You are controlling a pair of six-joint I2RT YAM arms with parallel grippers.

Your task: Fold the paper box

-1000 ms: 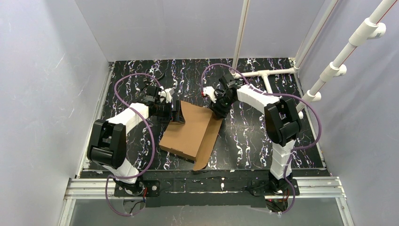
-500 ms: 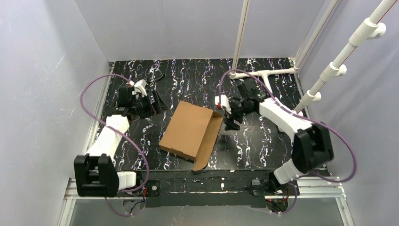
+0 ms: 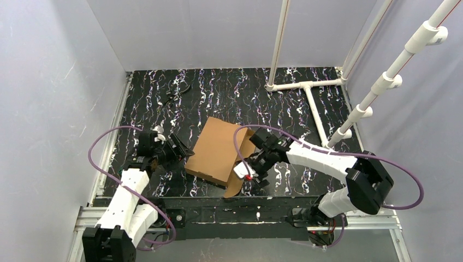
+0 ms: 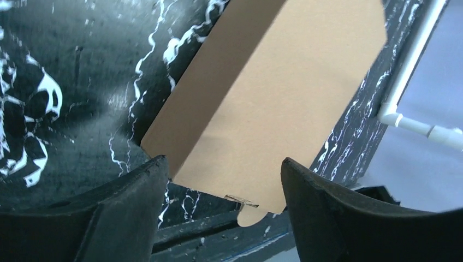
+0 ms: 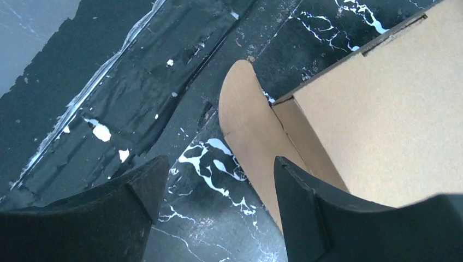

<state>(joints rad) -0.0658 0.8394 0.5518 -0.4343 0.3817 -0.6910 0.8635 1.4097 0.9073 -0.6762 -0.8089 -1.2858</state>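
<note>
Both pairs of jaws stand apart, grasping nothing: the left gripper [image 4: 221, 166] hovers just beside the box's left edge, and the right gripper [image 5: 218, 164] hangs near its near right corner. Black, white-veined table [image 3: 164, 103] fills the floor between pale walls. Folded into shape, the box [image 3: 218, 150] lies at the table's middle, turned askew. White pipes [image 3: 306, 86] run along the far right, well apart from the box. Purple cables [image 3: 104, 158] loop off both arms. The right arm covers part of the box's right flap from above; a rounded tab [image 5: 240, 103] sticks out toward the black tape [image 5: 136, 71] at the near edge. A small dark thing [image 3: 177, 90] at the far left is too small to make out.
</note>
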